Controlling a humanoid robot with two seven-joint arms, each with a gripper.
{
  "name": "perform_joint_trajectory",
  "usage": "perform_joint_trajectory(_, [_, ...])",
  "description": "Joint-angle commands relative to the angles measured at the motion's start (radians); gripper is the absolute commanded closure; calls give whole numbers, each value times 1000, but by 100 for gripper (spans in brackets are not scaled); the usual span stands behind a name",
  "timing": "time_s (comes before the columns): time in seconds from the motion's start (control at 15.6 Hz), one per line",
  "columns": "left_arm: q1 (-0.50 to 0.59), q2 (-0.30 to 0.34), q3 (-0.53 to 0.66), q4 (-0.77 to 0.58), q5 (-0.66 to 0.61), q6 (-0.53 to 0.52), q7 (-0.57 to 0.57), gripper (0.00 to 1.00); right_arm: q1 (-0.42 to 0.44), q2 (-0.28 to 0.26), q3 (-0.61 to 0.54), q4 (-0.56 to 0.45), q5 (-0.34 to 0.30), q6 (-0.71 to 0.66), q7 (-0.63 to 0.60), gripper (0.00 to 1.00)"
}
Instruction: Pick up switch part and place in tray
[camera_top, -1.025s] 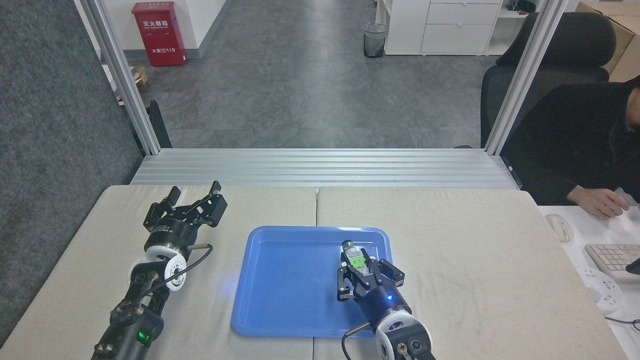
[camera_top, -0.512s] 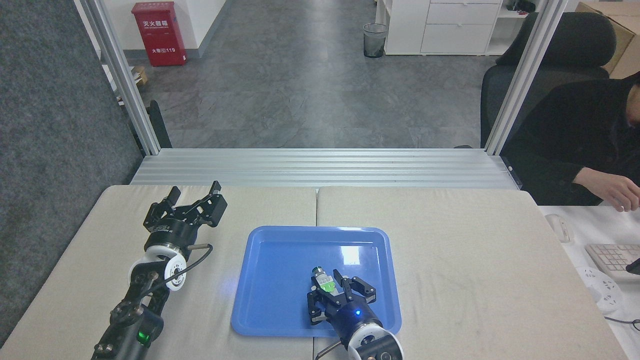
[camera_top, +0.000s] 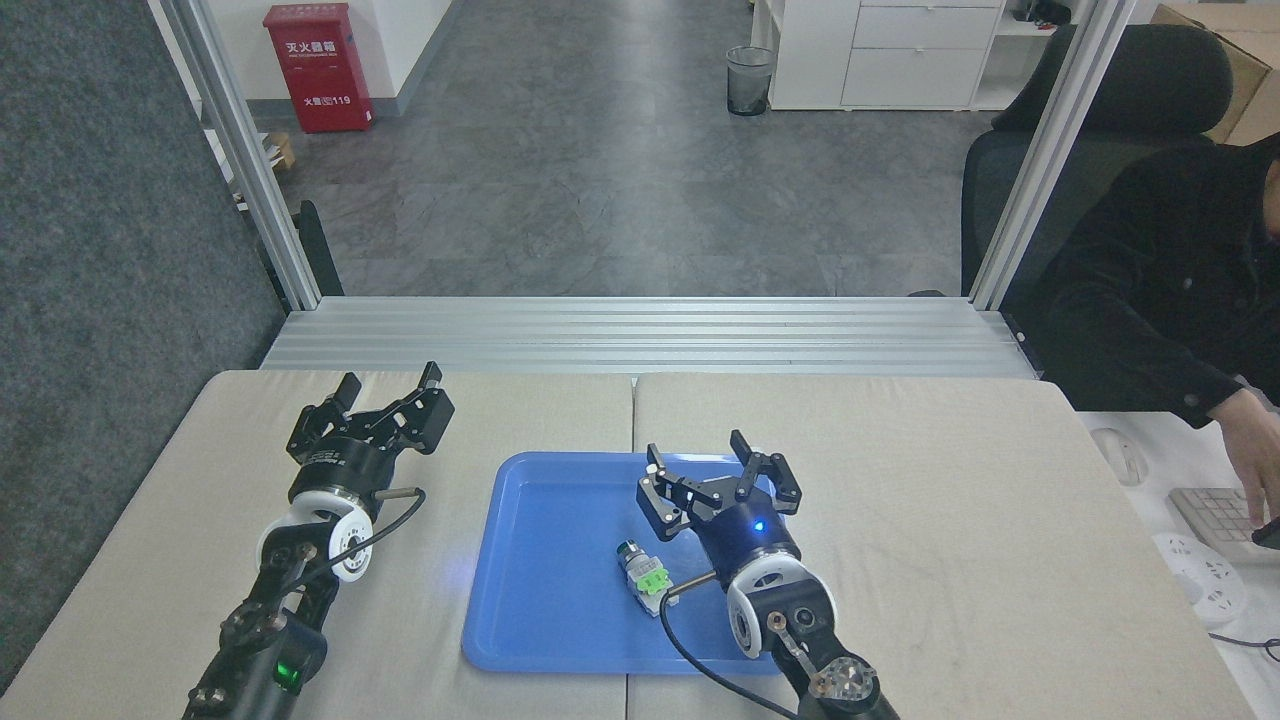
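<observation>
On the blue tray (camera_top: 540, 560), toward its lower right part, the switch part (camera_top: 640, 577) lies on its side, apart from my right gripper (camera_top: 718, 472), which hangs above the tray's far right area with its jaws spread wide and nothing between them. From the switch, that gripper sits at about one o'clock. My left gripper (camera_top: 390, 385) rests over the table (camera_top: 900, 480) at ten o'clock from the tray, released and empty.

As I judge it, the placing is done, so the step in hand is a clean retreat: I should lift straight up and draw back toward five o'clock, keeping my cable (camera_top: 690, 650) from dragging across the part.

The switch shows a dark metallic round end pointing to eleven o'clock, a bright green block in the middle and a white body behind it; it seems to lie flat, though its near end is close to the cable and hard to read.
</observation>
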Motion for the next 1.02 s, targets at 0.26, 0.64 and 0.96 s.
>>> perform_joint_trajectory(0.26, [0, 0, -1, 0, 0, 0, 1, 0, -60, -385, -316, 25, -142, -208, -36, 0])
perform_joint_trajectory(0.64, [0, 0, -1, 0, 0, 0, 1, 0, -43, -372, -317, 19, -145, -205, -28, 0])
perform_joint_trajectory(0.96, [0, 0, -1, 0, 0, 0, 1, 0, -39, -375, -317, 20, -145, -156, -19, 0])
